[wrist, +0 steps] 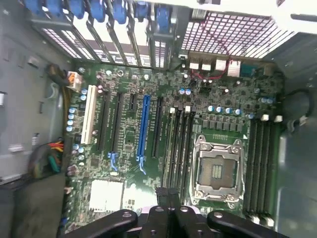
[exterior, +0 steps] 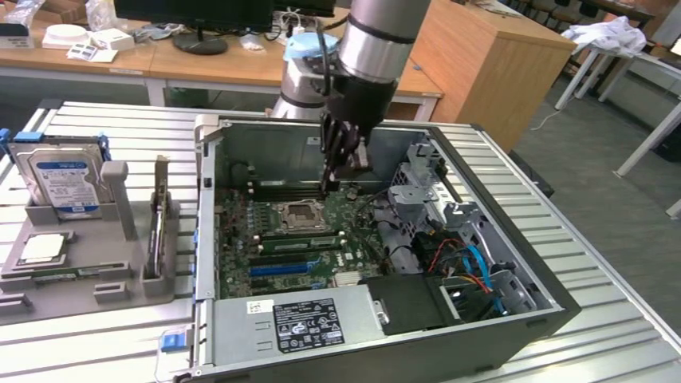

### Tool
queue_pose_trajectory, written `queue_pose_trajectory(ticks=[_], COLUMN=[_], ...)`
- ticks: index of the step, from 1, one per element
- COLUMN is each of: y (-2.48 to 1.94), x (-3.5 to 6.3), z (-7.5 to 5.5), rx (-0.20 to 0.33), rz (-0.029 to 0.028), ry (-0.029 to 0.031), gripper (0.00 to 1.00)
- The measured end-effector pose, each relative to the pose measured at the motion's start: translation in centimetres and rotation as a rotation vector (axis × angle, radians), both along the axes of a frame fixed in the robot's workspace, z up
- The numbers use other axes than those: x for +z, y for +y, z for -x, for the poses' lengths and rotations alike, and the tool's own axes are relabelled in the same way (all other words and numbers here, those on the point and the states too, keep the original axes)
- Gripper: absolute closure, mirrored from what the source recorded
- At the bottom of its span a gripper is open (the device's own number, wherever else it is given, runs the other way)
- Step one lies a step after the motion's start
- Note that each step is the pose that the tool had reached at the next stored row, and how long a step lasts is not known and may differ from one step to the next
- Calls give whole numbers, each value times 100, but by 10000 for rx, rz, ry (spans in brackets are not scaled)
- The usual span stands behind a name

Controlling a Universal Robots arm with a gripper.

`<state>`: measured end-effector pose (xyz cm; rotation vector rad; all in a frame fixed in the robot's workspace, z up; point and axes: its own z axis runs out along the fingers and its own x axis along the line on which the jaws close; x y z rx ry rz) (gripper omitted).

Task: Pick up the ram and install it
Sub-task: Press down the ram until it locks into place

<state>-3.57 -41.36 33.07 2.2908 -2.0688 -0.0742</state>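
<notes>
My gripper (exterior: 333,182) hangs inside the open computer case (exterior: 213,239), well above the motherboard (wrist: 129,144) by the empty processor socket (wrist: 217,171). Its fingers are shut together with nothing seen between them. In the wrist view the gripper (wrist: 168,198) sits over one end of the dark memory slots (wrist: 179,146) beside the socket. A long narrow green stick that looks like the ram (exterior: 301,242) lies along the slots on the near side of the socket. Whether it is fully seated I cannot tell. Another thin green strip (exterior: 64,277) rests in the grey tray at the exterior view's left.
The grey tray (exterior: 120,287) also holds a blue-labelled hard drive (exterior: 62,179), a square silver processor chip (exterior: 43,247) and a tall thin board on edge (exterior: 159,211). Case walls, a drive cage (exterior: 426,187), cables (exterior: 468,259) and the power supply (exterior: 303,323) crowd the gripper.
</notes>
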Motion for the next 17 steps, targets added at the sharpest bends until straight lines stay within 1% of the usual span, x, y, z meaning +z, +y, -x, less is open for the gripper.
queue_pose_trajectory(ticks=[1,17], y=[0,-1], x=[121,122], z=[-1,-1], rx=[69,70], rz=[-1,1], ry=[0,0], gripper=[90,90])
